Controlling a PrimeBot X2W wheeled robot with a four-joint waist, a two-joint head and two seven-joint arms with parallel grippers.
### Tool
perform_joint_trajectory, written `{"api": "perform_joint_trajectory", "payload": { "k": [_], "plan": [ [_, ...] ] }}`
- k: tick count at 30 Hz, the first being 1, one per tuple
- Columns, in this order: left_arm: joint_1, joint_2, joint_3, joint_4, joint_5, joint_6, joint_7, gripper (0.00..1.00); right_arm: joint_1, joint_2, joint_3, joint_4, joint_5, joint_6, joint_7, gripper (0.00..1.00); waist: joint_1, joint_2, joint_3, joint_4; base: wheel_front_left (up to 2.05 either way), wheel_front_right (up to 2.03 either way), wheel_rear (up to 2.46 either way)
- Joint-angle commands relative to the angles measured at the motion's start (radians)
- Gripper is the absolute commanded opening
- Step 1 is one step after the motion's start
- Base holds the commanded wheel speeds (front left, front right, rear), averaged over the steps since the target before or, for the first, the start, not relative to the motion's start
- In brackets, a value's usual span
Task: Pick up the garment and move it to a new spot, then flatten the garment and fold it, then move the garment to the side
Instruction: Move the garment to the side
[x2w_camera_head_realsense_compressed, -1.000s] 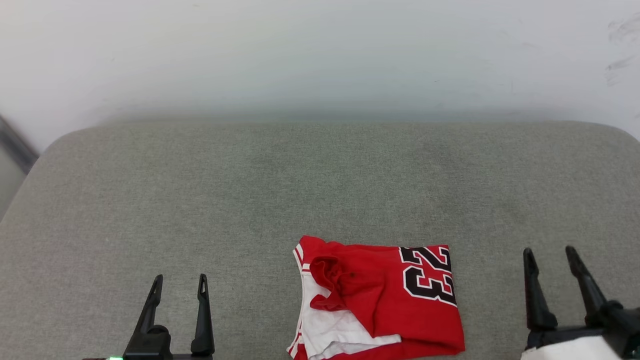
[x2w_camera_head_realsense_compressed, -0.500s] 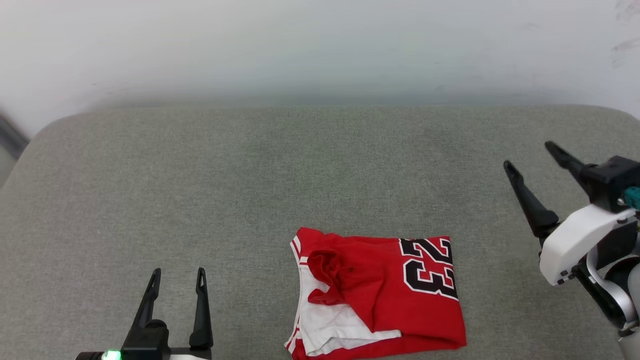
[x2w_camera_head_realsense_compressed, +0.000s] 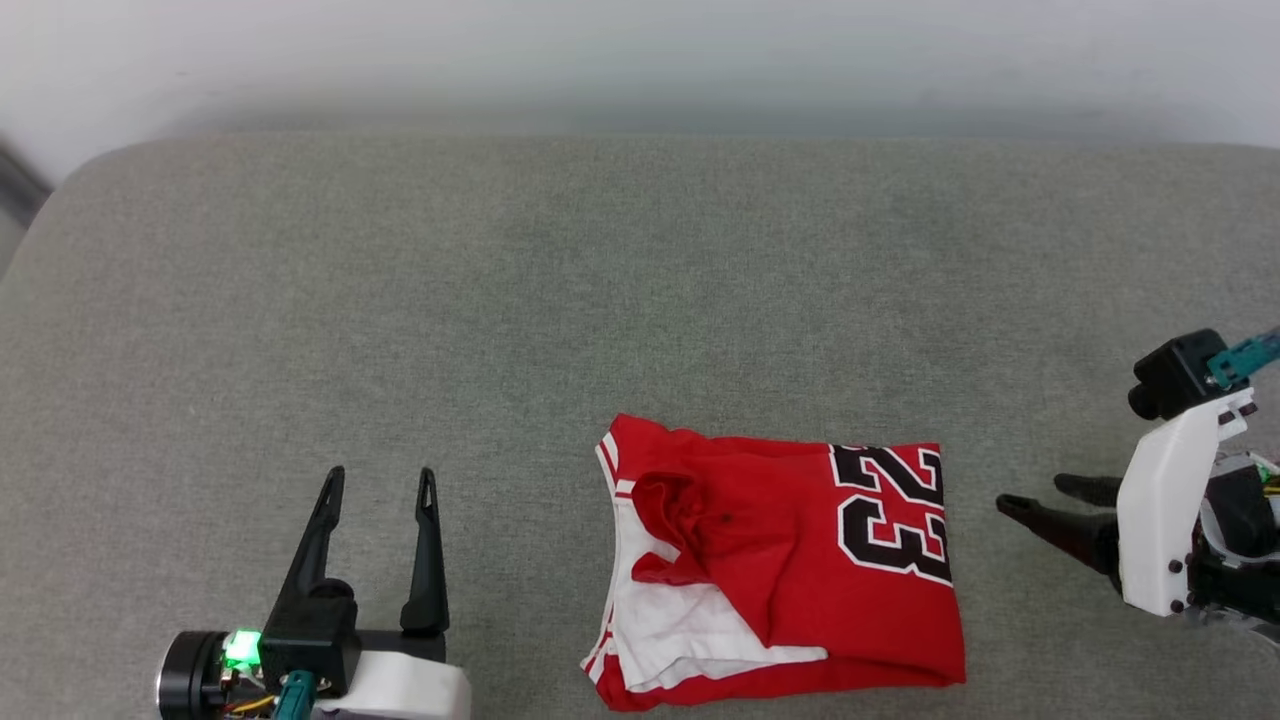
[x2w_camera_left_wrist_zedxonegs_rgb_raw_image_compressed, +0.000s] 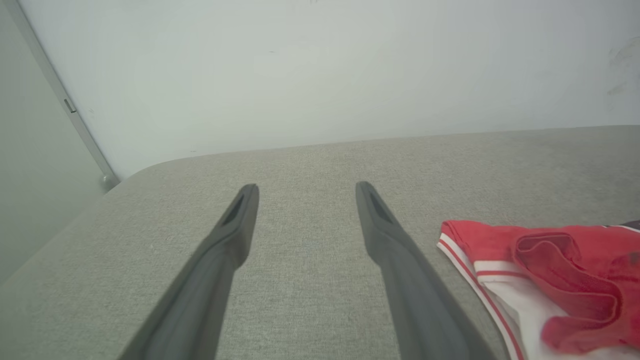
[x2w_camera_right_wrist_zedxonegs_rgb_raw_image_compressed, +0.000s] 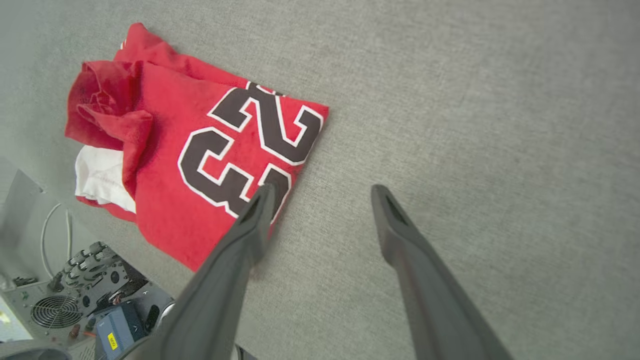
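A: Here's the red knit garment (x2w_camera_head_realsense_compressed: 790, 570) with white sleeves, folded into a lumpy rectangle. It lies flat on the grey woven-fabric table (x2w_camera_head_realsense_compressed: 600, 300) with the rounded corners. A bold black "23", outlined in white, runs across one end.

B: And at the other end a white sleeve with red-and-white striped trim pokes out under a crumpled red roll of cloth. Soft and rumpled, no crisp edges there.

A: Now the left gripper (x2w_camera_head_realsense_compressed: 381, 472), with two long, dark, tapered fingers. It sits well apart from the garment's striped end, pointing past it. The jaws are spread wide with nothing between them.

B: The right gripper (x2w_camera_head_realsense_compressed: 1030, 492), smooth white shell behind it, sits near the garment's numbered end, fingers aimed at the cloth. Jaws parted, empty.

A: In the right wrist view one fingertip overlaps the red hem by the "3".

B: Touching or hovering, I can't tell. From the head view there's a strip of bare grey weave between tips and garment.
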Motion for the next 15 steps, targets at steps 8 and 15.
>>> {"api": "perform_joint_trajectory", "payload": {
  "k": [8, 15],
  "plan": [
    [-0.068, -0.009, -0.021, -0.003, 0.006, -0.004, -0.002, 1.0, -0.011, 0.084, 0.037, 0.089, 0.087, 0.0, -0.017, 1.0, 0.0, 0.0, 0.095, 0.041, 0.0, 0.0, 0.0],
    [-0.104, -0.012, -0.031, 0.005, 0.001, -0.004, -0.002, 1.0, -0.002, 0.138, 0.164, 0.194, 0.113, -0.001, -0.016, 1.0, 0.0, 0.0, 0.138, 0.062, 0.0, 0.0, 0.0]
  ]
}}
